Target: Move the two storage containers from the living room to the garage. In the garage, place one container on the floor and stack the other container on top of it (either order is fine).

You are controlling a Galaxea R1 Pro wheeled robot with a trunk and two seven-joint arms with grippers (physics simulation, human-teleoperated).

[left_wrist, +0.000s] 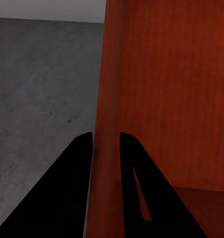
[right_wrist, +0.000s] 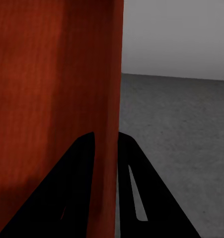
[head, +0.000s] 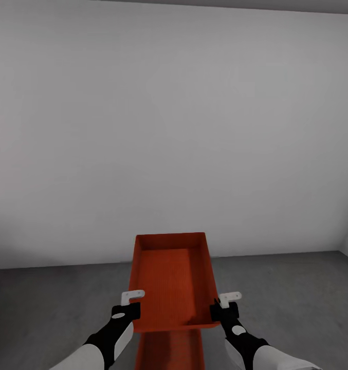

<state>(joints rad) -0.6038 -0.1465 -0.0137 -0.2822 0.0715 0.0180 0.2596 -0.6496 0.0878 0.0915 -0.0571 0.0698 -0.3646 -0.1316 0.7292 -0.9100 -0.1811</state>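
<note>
Two pincers, left (head: 126, 307) and right (head: 224, 307), clamp the container's (head: 171, 277) side walls.

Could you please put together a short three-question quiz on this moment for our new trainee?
1. True or false: the orange-red rectangular open-top bin is held by both grippers at once.
2. Multiple choice: what does each gripper pinch? A) the bin's bottom B) a side wall of the bin C) nothing
3. Short answer: what lies below the held bin, at the head view's bottom edge?

Key
1. True: the left gripper and the right gripper clamp opposite sides.
2. B: in each wrist view the black fingers straddle a wall.
3. A second orange-red bin, over the dark grey concrete floor.
</note>
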